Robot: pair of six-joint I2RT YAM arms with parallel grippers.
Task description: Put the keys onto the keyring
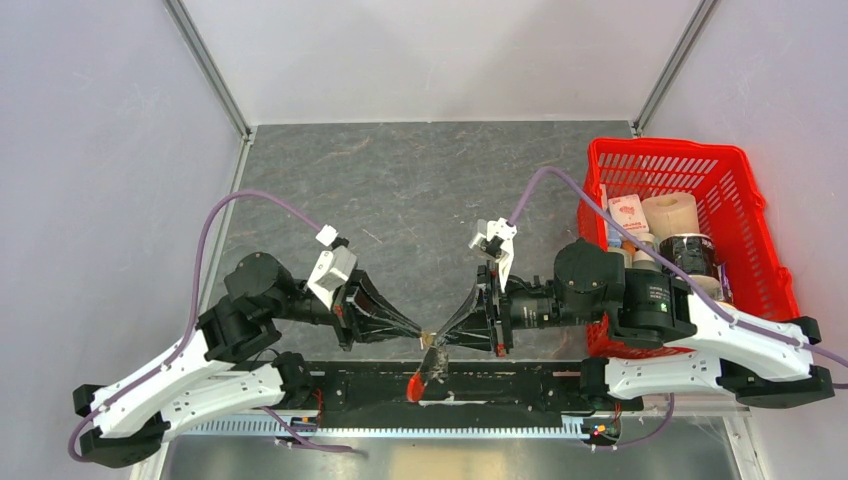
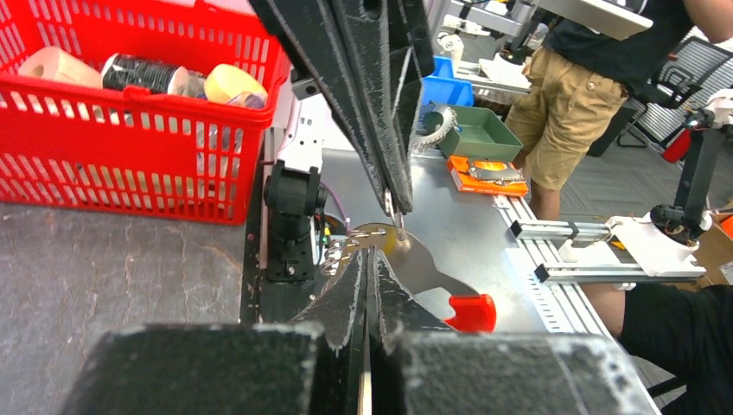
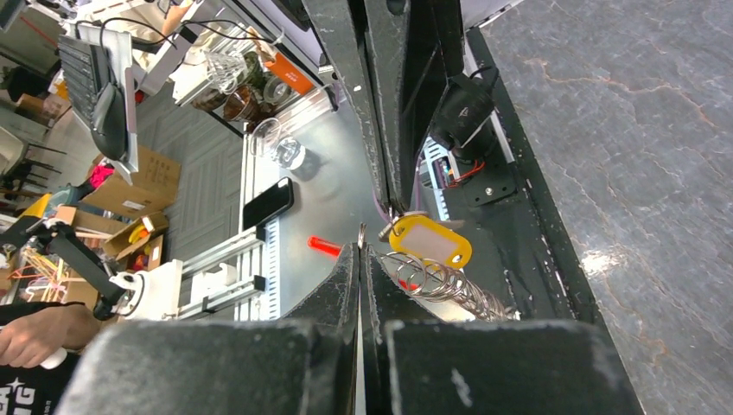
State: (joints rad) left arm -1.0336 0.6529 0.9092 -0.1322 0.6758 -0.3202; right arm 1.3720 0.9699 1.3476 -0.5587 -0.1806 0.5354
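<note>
Nearest, the red fob (image 1: 415,385) of the keyring (image 3: 445,285) dangles over the front rail (image 1: 520,385). Just above it we see left gripper (image 2: 370,255) and right gripper (image 3: 359,251) clenched tip to tip on ring and yellow-tagged key (image 3: 430,240); who pinches which, cannot tell. We'd hold the ring rigid and thread slowly, no tugging.

Grey, stone-veined counter (image 1: 400,180) across the middle of the top view, hemmed by pale walls at left, top and right. Bears a red basket (image 1: 660,148) at the right of the frame, flat on its base, lower left corner hidden behind the right arm. Ends at the bottom in a black rail (image 1: 500,385) holding the left arm base (image 1: 292,378) and right arm base (image 1: 600,378). Catches a pale glare at right in the right wrist view.
</note>
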